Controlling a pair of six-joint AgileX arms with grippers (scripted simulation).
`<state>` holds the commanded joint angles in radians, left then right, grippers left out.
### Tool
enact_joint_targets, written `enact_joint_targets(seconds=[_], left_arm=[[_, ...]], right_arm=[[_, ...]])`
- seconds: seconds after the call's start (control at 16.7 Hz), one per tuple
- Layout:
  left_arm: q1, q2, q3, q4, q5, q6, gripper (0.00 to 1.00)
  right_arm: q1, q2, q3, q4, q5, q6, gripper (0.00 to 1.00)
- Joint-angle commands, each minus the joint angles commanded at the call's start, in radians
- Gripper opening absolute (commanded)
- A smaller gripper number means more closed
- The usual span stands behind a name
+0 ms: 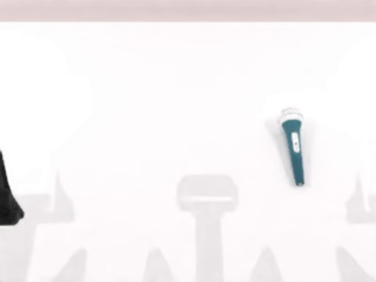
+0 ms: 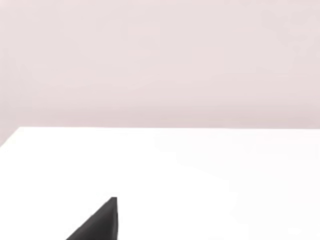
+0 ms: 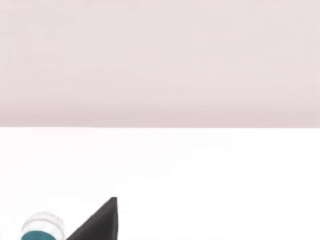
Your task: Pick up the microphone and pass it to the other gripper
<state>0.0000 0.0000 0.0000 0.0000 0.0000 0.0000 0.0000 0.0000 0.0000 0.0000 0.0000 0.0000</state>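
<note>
The microphone (image 1: 294,148) lies flat on the white table (image 1: 176,106), toward the right side. Its white-silver head points to the far edge and its teal handle to the near edge, with the white switch panel facing up. In the right wrist view a black pointed part of my right gripper (image 3: 102,224) shows low in the picture. The microphone's head (image 3: 44,224) lies just beside it, apart from it. My right arm is out of the top view. My left arm (image 1: 8,200) is parked at the table's left edge, and a black tip of the left gripper (image 2: 102,224) shows over bare table.
The table's far edge meets a pale pink wall (image 1: 188,9). Grey shadows of the arms fall on the near part of the table (image 1: 207,200).
</note>
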Motion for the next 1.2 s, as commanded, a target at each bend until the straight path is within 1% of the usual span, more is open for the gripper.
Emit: enact_joint_targets(seconds=[0.24, 0.48, 0.72, 1.2], left_arm=[[0.000, 0.000, 0.000, 0.000, 0.000, 0.000, 1.00], [0.000, 0.000, 0.000, 0.000, 0.000, 0.000, 1.00], [0.000, 0.000, 0.000, 0.000, 0.000, 0.000, 1.00], [0.000, 0.000, 0.000, 0.000, 0.000, 0.000, 1.00]], right_arm=[[0.011, 0.031, 0.027, -0.025, -0.001, 0.008, 1.00], [0.063, 0.220, 0.178, -0.156, 0.003, 0.056, 1.00], [0.137, 0.565, 0.432, -0.343, 0.013, 0.139, 1.00], [0.305, 1.388, 1.050, -0.700, 0.024, 0.329, 1.00]])
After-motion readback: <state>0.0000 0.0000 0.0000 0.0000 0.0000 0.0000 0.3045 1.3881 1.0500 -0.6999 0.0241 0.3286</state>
